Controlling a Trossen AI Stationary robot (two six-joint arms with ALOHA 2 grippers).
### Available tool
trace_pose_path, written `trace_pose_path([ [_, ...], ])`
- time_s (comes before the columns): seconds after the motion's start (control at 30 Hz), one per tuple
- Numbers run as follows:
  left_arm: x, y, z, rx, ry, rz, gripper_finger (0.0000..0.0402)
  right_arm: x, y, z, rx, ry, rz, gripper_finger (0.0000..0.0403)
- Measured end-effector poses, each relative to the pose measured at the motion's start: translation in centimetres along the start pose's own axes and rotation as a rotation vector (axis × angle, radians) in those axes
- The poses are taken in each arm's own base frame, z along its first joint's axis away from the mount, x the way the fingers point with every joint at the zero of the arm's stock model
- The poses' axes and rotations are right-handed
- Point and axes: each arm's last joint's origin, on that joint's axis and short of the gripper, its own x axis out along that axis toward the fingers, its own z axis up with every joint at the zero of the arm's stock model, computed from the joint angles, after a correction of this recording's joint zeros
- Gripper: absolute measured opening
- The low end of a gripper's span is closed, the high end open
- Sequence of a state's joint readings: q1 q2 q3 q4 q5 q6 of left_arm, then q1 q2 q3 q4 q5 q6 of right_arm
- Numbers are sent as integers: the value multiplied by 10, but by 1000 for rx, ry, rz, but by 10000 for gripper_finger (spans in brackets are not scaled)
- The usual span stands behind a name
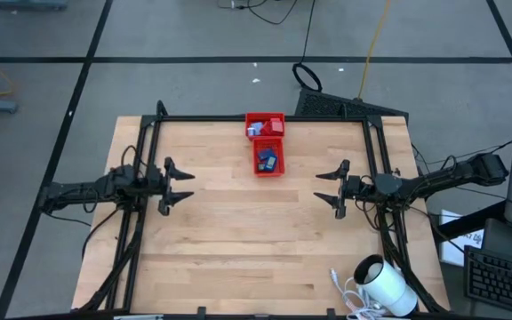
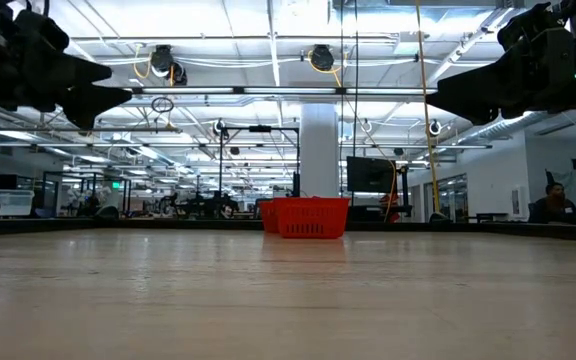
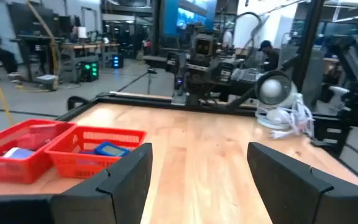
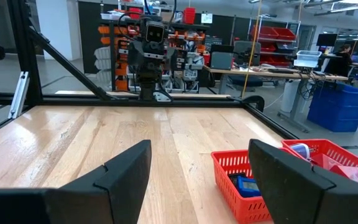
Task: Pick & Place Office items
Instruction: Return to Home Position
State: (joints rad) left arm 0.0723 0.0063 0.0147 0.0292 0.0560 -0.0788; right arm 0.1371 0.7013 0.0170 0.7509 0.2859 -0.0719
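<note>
Apparently finished: office items lying inside red tray, probably nothing more to place. Well apart from tray, one each side: left gripper and right gripper, open, empty.

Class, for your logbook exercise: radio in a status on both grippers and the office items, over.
Left gripper open, empty, left side. Right gripper open, empty, opposite. Office items in red tray. White cylinder off in corner, clear of arms.

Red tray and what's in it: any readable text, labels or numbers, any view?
No text legible in any view.
Red tray: no marking visible.
Blue piece in it: face too blurred to read.
White cylinder: no label visible.
</note>
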Motion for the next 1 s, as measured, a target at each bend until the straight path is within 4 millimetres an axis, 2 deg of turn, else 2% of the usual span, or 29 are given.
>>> trace_pose_path([
  [0.2,0,2,0,52,-2,78,267,0,0,0,0,0,-1,263],
  [0.43,0,2,-1,171,15,83,267,0,0,0,0,0,0,263],
  [1.0,0,2,0,149,8,84,267,0,0,0,0,0,0,263],
])
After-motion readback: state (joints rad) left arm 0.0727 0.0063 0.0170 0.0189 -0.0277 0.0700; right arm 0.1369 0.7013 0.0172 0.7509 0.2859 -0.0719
